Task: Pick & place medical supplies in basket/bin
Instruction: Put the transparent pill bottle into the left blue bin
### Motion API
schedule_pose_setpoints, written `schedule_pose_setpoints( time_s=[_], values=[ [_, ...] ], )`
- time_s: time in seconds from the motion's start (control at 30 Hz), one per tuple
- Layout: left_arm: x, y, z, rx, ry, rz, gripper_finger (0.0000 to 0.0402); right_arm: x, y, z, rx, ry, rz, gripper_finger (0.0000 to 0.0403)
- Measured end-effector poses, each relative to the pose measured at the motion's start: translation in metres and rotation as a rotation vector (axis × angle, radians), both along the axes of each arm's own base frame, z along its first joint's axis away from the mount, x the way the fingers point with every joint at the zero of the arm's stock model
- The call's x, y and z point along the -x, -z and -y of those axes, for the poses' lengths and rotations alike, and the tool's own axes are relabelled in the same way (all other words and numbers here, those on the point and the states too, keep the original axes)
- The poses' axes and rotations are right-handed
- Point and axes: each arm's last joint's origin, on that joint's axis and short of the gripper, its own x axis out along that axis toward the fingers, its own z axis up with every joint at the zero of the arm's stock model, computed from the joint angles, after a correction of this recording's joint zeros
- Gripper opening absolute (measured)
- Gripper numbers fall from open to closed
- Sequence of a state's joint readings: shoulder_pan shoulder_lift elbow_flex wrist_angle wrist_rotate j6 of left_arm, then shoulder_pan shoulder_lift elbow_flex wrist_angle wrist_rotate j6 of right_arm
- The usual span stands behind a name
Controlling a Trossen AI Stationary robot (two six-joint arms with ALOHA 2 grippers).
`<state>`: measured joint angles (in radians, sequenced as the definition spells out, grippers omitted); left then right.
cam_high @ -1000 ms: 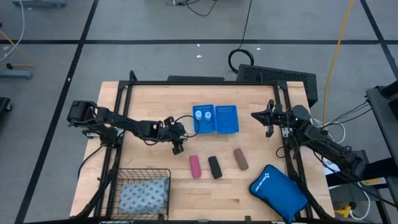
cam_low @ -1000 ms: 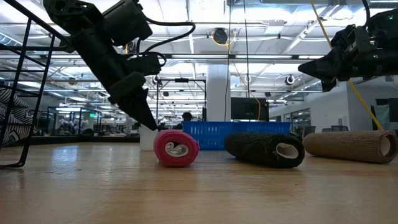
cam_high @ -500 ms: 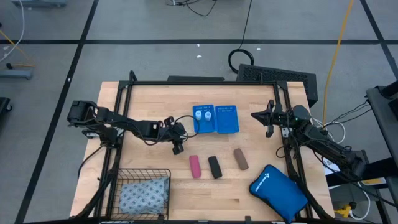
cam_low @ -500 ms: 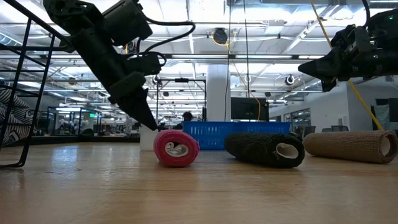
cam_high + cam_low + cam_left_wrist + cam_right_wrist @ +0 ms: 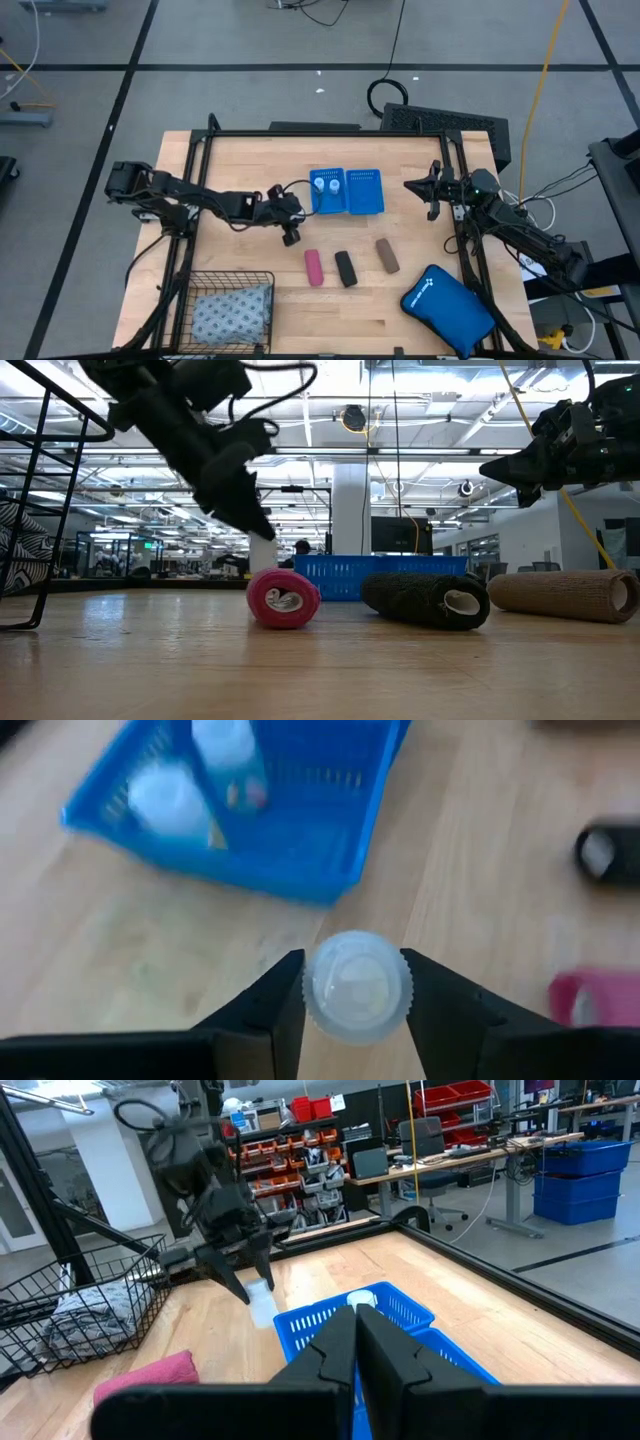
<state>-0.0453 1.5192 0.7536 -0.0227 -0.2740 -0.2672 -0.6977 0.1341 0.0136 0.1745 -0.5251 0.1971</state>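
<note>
My left gripper point(image 5: 291, 237) hangs left of the blue tray point(image 5: 365, 205), shut on a small white vial point(image 5: 357, 987). The low view shows this vial point(image 5: 263, 553) raised above the wood. Two more white vials point(image 5: 325, 184) stand in the tray's left compartment. A pink roll point(image 5: 314, 267), a black roll point(image 5: 345, 268) and a brown roll point(image 5: 387, 256) lie on their sides nearer the front. The dotted soft pack point(image 5: 232, 312) lies inside the black wire basket point(image 5: 190, 285) at the front left. My right gripper point(image 5: 412, 185) waits shut at the table's right side. My left gripper pinches the vial between its two fingers, one on each side of its capped upper end point(image 5: 312, 992). The fingers point(image 5: 240, 500) slant down from the table's left. The vial stands upright below them, lifted clear of the table.
A large bright-blue zip pouch point(image 5: 447, 308) lies at the front right corner. A black frame point(image 5: 320, 132) runs around the table's edges. Bare wood lies between the left gripper and the wire basket.
My left gripper has risen and shifted a little toward the table's right edge. The white vial, which stood on the wood behind the pink roll, has gone up with it and now hangs clear of the table.
</note>
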Motion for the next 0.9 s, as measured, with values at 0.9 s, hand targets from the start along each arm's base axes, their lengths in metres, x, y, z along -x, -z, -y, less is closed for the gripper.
schedule_pose_setpoints(
  time_s=[0.9],
  values=[
    [-0.039, -0.077, -0.049, -0.058, -0.096, 0.198, 0.0141, 0.0, 0.0, 0.0, -0.001, 0.0, -0.001, 0.0004]
  ],
)
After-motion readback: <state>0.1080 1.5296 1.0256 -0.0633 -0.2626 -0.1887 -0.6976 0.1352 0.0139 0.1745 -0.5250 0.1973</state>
